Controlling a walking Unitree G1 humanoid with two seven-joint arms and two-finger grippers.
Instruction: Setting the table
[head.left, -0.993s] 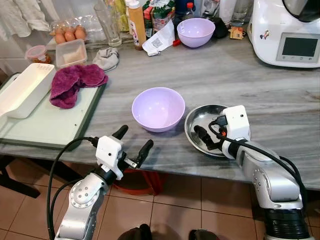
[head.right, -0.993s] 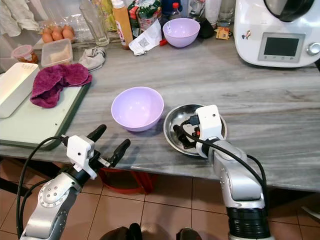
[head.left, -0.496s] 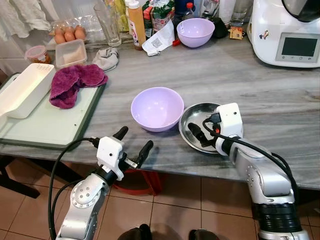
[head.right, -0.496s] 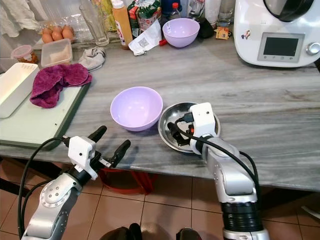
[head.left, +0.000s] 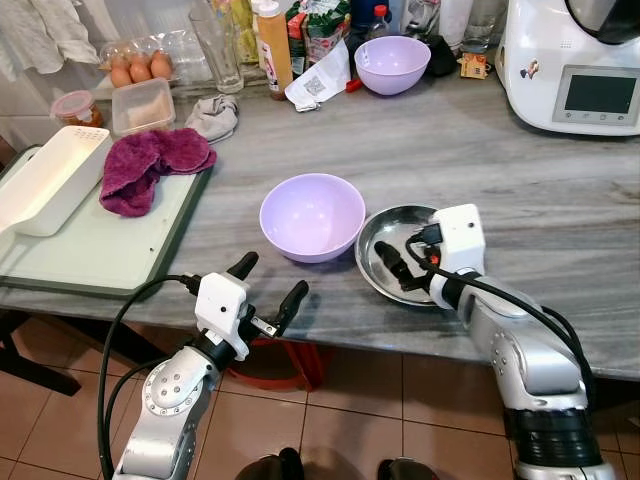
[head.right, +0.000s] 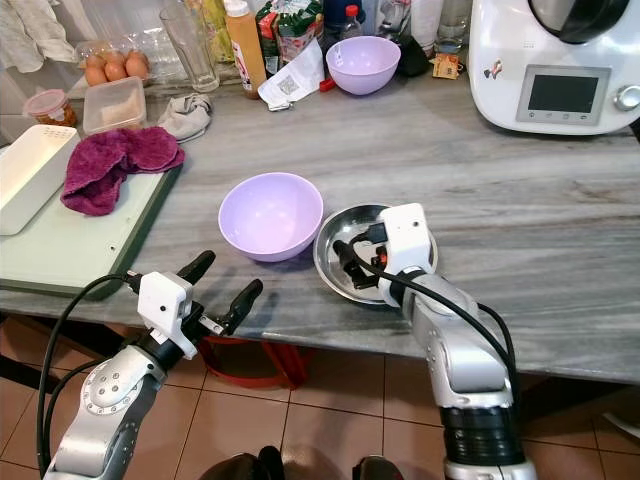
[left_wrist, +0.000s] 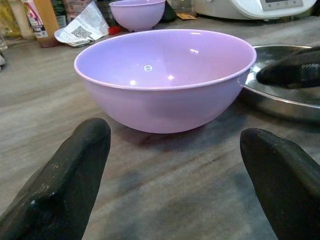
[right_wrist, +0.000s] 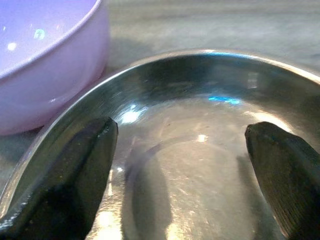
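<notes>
Right gripper (head.left: 393, 266) sits low inside the steel plate (head.left: 385, 235) near the front edge of the grey marble counter (head.left: 520, 190), its two black fingers spread apart with nothing between them, one finger (right_wrist: 60, 175) by the plate's rim on the bowl side; the plate lies just beside the lavender bowl (head.left: 312, 216), and whether the two touch cannot be told; the bowl stands upright and empty, a little back from the front edge. Left gripper (head.left: 268, 287) hangs over the counter's front edge, a little above the top and facing the bowl, fingers (left_wrist: 65, 180) wide apart and holding nothing. Toward the left edge a green cutting board (head.left: 90, 250) carries a white tray (head.left: 45, 180) and a crumpled purple cloth (head.left: 150, 165); along the back edge stand a second lavender bowl (head.left: 392, 63), a drinking glass (head.left: 215, 45), an orange bottle (head.left: 273, 45), eggs (head.left: 140, 70) in a clear pack and a lidded plastic box (head.left: 142, 104); a white kitchen machine (head.left: 575, 65) fills the back right corner.
</notes>
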